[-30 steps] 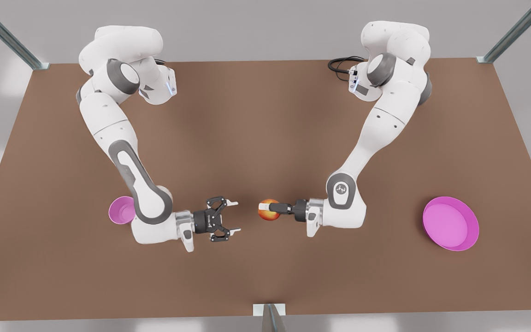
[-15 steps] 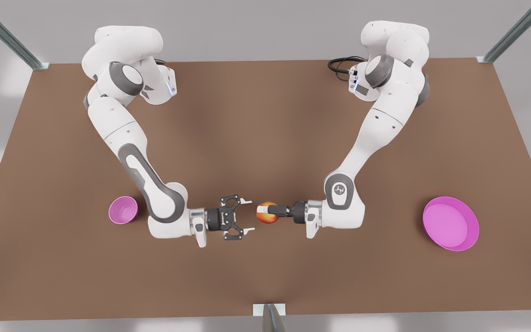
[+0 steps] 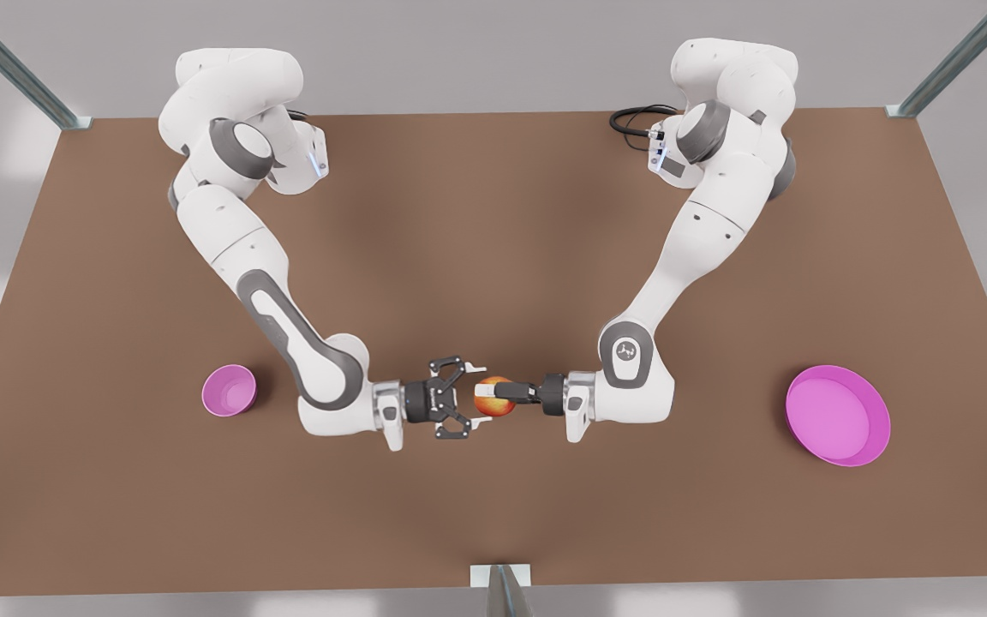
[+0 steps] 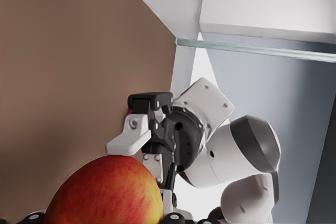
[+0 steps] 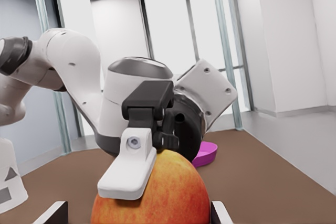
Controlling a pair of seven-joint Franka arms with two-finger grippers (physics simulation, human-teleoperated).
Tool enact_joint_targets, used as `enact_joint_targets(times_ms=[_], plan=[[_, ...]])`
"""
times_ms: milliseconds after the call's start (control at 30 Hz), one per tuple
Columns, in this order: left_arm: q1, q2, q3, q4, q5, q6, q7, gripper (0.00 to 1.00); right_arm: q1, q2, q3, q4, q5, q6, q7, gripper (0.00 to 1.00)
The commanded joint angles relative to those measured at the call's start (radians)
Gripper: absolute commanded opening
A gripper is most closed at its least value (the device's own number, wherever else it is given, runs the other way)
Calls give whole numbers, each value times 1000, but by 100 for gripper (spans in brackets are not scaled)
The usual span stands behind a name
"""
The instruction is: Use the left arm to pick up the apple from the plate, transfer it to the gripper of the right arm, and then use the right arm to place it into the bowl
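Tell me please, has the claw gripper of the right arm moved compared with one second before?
Yes. In the front view the right gripper has travelled toward that view's right, away from the bowl, and its open fingers now flank the apple, which the left gripper holds.

A brown tabletop (image 3: 493, 223) carried two pink dishes, well apart: the small bowl (image 3: 229, 391) toward the front view's left and the wide plate (image 3: 837, 416) toward its right, both well back from the front edge.
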Motion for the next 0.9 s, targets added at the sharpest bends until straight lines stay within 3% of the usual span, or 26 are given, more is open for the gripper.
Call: enact_joint_targets(times_ms=[0, 433, 500, 533, 600, 700, 867], plan=[[0, -2, -1, 0, -2, 3, 5, 78, 2, 2, 6, 1, 1, 37, -86, 100], [-15, 2, -1, 2, -2, 14, 6, 78, 17, 31, 48, 10, 4, 89, -85, 100], [-15, 2, -1, 2, -2, 14, 6, 78, 17, 31, 48, 10, 4, 89, -86, 91], [-15, 2, -1, 0, -2, 14, 6, 78, 17, 31, 48, 10, 4, 89, -86, 77], [-15, 2, -1, 0, -2, 14, 6, 78, 17, 31, 48, 10, 4, 88, -85, 73], [-15, 2, -1, 0, -1, 12, 6, 100, 17, 29, 48, 12, 4, 86, -83, 73], [-11, -2, -1, 0, 1, 6, 8, 100, 4, 23, 48, 9, -8, 74, -74, 73]])
